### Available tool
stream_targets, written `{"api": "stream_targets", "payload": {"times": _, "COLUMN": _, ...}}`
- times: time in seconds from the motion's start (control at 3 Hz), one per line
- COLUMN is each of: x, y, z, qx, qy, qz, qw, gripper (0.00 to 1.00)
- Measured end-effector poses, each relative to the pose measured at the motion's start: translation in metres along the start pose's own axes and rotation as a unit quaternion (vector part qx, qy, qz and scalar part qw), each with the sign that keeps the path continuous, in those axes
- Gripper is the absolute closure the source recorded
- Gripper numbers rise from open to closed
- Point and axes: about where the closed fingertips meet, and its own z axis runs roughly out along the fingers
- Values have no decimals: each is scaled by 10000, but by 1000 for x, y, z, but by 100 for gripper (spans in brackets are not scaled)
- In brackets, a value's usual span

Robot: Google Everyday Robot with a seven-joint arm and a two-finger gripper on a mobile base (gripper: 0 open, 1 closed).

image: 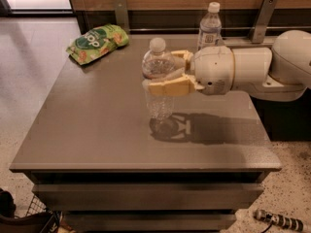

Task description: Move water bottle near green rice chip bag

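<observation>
The water bottle, clear ribbed plastic with a white cap, hangs upright a little above the table's middle, with its shadow beneath it. My gripper reaches in from the right and is shut on the bottle's upper body, one tan finger in front and one behind. The fingers cover the bottle's middle band. The green rice chip bag lies at the table's far left corner, well apart from the bottle and to its left.
A taller slim bottle with a white label stands at the table's back edge, right behind my gripper. The grey table has a wooden wall with metal brackets behind it. The floor drops off to the left and front.
</observation>
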Motion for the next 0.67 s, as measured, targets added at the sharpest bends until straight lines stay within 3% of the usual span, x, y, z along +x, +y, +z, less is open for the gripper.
{"api": "stream_targets", "payload": {"times": 0.33, "x": -20, "y": -51, "z": -9, "qx": 491, "qy": -146, "qz": 68, "qw": 9987, "gripper": 100}}
{"api": "stream_targets", "payload": {"times": 0.67, "x": -32, "y": -117, "z": -13, "qx": 1134, "qy": -220, "qz": 236, "qw": 9930, "gripper": 100}}
